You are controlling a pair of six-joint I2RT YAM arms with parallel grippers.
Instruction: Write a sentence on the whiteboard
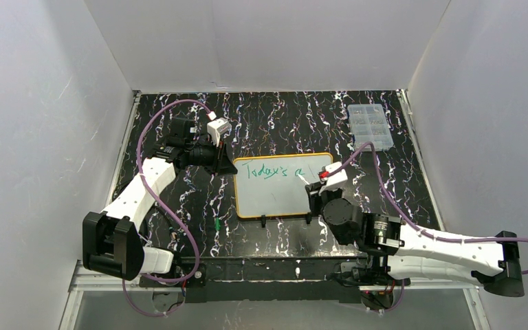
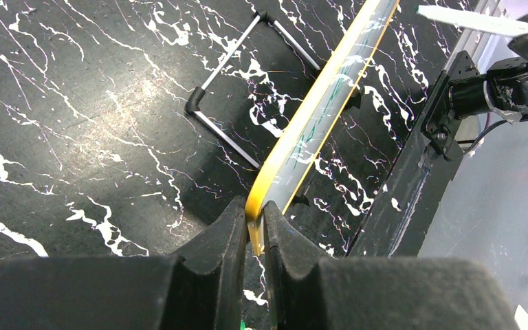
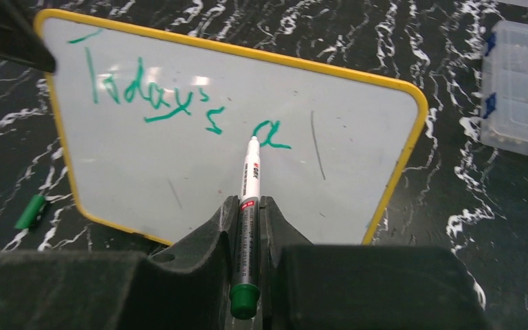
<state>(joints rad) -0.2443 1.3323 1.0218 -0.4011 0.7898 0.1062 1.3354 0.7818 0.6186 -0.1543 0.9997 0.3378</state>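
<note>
Whiteboard stands long-axis left-right, facing the arms; left claw pinches its edge, right claw grips marker.

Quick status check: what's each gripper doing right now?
Left gripper: closed on the whiteboard, clamping its yellow frame.
Right gripper: closed on the green marker, tip pointed at the board.

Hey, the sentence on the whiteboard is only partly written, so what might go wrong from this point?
1. The left claw pinches only one corner of the whiteboard, so marker pressure may swing or tip it.
2. The marker is held only between the right claw's two fingers and might slide back when pressed.
3. There is little room right of the green "a", so the line may crowd the frame.
</note>
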